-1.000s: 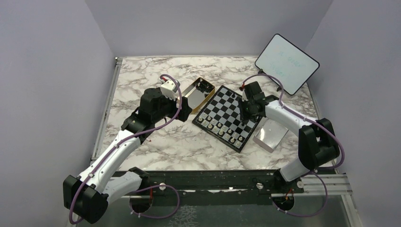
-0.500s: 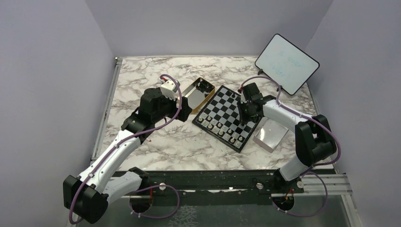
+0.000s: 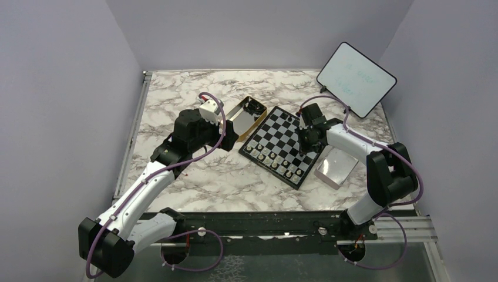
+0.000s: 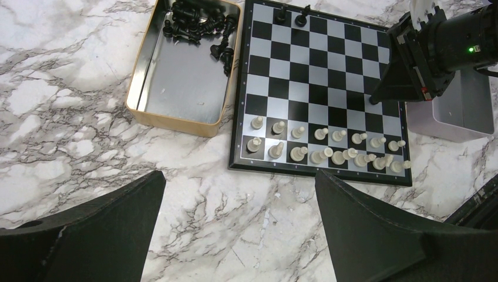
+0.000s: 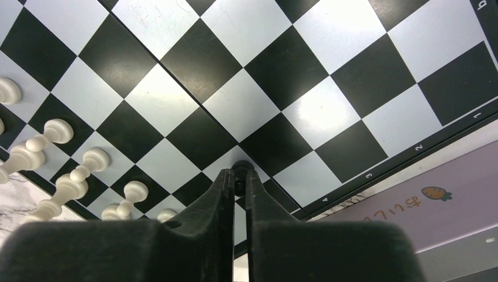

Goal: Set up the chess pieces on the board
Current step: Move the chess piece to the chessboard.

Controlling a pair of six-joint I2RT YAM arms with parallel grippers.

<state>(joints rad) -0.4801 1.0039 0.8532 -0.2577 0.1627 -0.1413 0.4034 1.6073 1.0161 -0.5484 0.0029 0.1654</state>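
The black-and-white board (image 3: 282, 144) lies mid-table. Pale chess pieces (image 4: 329, 147) fill its two near rows, and two black ones (image 4: 292, 15) stand on the far row. More black pieces (image 4: 199, 23) are heaped in the gold tin (image 4: 176, 76). My right gripper (image 5: 239, 176) hangs low over the board's right side (image 5: 258, 64), shut on a small black piece (image 5: 240, 170) that stands on a square near the edge. My left gripper (image 4: 238, 176) is wide open and holds nothing, above bare marble to the left of the board.
A shallow silver tray (image 3: 336, 166) lies just right of the board, under the right arm. A white tablet with a dark rim (image 3: 356, 79) stands at the back right. The gold tin (image 3: 246, 114) touches the board's left side. Walls close in left, right and behind.
The right arm has drawn in a little toward the board and its gripper has settled lower over the right side. The left arm has not moved.
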